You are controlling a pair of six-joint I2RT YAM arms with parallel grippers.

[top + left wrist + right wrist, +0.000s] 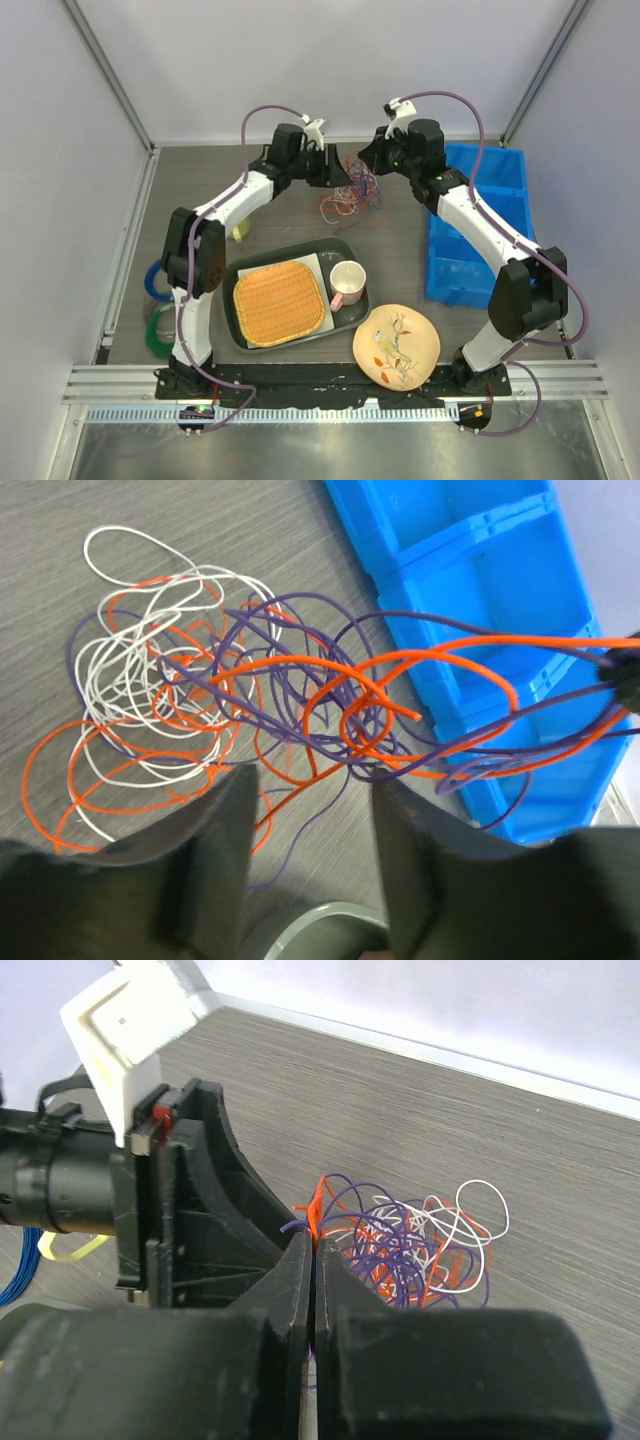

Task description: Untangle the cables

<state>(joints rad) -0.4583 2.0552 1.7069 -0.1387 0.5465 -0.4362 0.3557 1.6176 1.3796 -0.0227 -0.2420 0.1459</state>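
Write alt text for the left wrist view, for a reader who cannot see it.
A loose tangle of orange, purple and white cables lies on a dark grey table, with the left gripper open at the bottom edge. Several orange and purple strands stretch right, over a blue bin, to the right gripper, which pinches them.

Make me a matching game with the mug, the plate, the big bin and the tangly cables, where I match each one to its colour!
Things
1. mug
2. plate
3. bin
4. cables

Colours
A. blue all over
B. orange, purple and white
C. pink
D. cream with a painted flowering twig

Right pairs: 1-C, 2-D, 3-A, 4-B.
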